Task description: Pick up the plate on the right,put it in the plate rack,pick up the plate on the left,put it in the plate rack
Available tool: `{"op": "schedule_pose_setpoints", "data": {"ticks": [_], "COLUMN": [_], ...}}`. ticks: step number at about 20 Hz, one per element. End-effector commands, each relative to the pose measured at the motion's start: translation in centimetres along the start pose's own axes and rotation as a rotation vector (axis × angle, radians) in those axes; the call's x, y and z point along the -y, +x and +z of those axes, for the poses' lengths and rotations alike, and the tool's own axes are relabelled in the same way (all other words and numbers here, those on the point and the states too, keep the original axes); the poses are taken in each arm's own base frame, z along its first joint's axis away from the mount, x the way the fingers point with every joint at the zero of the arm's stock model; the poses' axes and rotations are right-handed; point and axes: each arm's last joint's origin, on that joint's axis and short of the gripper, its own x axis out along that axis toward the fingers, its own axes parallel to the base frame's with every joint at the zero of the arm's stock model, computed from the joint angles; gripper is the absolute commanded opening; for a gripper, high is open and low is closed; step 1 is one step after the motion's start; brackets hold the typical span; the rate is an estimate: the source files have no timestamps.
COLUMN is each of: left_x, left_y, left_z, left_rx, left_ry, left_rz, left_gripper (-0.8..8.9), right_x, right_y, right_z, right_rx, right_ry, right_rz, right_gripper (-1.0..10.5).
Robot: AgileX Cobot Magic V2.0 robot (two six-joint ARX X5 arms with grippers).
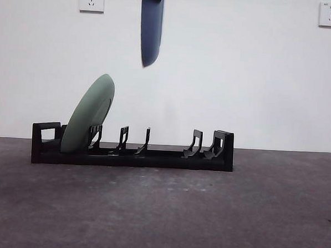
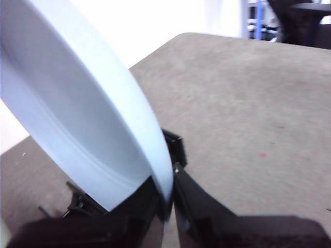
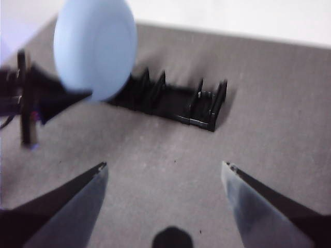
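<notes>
Clamped on the rim of the blue plate (image 2: 77, 124), the left gripper (image 2: 168, 206) holds it edge-on high above the plate rack (image 1: 152, 156). One half looks done: the green plate (image 1: 88, 114) leans in the rack's end slot at nine o'clock. Lowering the blue plate remains; open dividers lie at six o'clock beneath it. Spread wide and empty, the right gripper (image 3: 165, 173) waits well apart.

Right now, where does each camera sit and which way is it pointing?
Front: table height, level across at the plate rack, green plate; blue plate hangs above.
Left wrist: along the left gripper, clamping the blue plate's rim.
Right wrist: above the table, past the open right gripper, toward the rack.
All share the blue plate.
</notes>
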Motion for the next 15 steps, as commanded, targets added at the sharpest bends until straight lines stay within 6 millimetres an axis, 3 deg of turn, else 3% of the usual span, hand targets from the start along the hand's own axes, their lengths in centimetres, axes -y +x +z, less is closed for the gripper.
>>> {"op": "schedule_pose_setpoints", "data": {"ticks": [1, 5, 10, 15], "left_x": [-1.0, -2.1, -4.1, -5.9], "left_y": [1.3, 3.3, 6.5, 9.6], "left_z": [-0.4, -1.5, -3.7, -4.6], "left_rx": [0.024, 0.019, -0.026, -0.069], "left_ry": [-0.027, -0.046, -0.080, -0.099], "left_rz": [0.011, 0.042, 0.075, 0.069], "left_gripper": [-0.08, -0.09, -0.09, -0.08], "right_x": [-0.1, -0.4, -0.4, -0.4], "right_y": [0.2, 0.1, 0.2, 0.2], "right_z": [-0.3, -0.4, -0.4, -0.4], "right_rx": [-0.037, -0.043, -0.045, -0.044], "right_ry": [-0.012, -0.010, -0.010, -0.011], "right_rz": [0.041, 0.126, 0.131, 0.131], "right_gripper": [3.8, 3.8, 3.8, 3.8]}}
